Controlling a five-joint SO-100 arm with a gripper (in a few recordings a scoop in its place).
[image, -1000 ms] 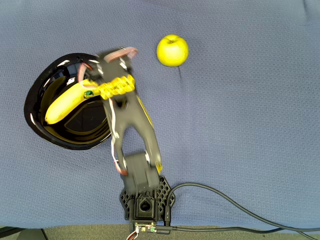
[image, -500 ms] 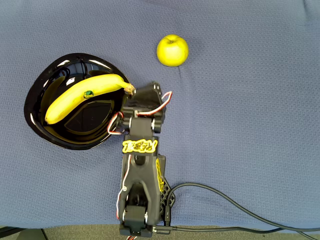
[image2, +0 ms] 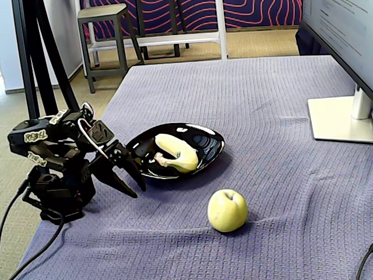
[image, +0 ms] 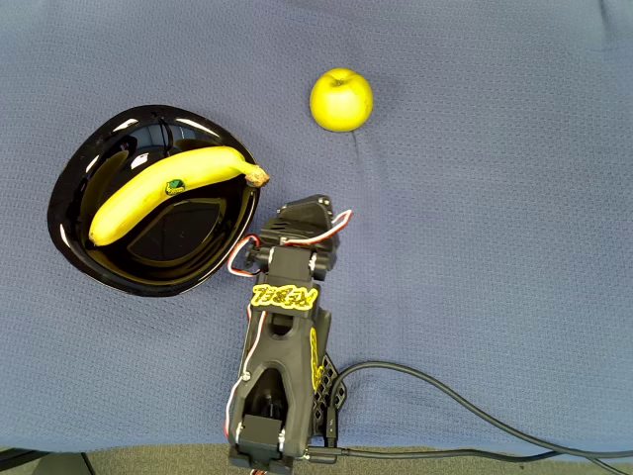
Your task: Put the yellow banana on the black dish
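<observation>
The yellow banana (image: pixel 163 190) lies across the black dish (image: pixel 65 210), its brown stem end resting on the dish's right rim in the overhead view. In the fixed view the banana (image2: pixel 175 153) curves inside the dish (image2: pixel 213 143). My gripper (image2: pixel 139 191) hangs low over the cloth just left of the dish, pointing down, its two fingers slightly apart and holding nothing. From overhead, the folded arm (image: pixel 287 287) sits to the lower right of the dish, apart from the banana.
A yellow-green apple (image: pixel 341 99) rests on the blue cloth right of the dish, near the front in the fixed view (image2: pixel 227 210). A monitor stand (image2: pixel 338 119) stands at the right. A black cable (image: pixel 445 396) runs from the arm's base.
One second ago my gripper was over the banana's stem end at the dish. It has drawn back toward the base; the banana stays in the dish.
</observation>
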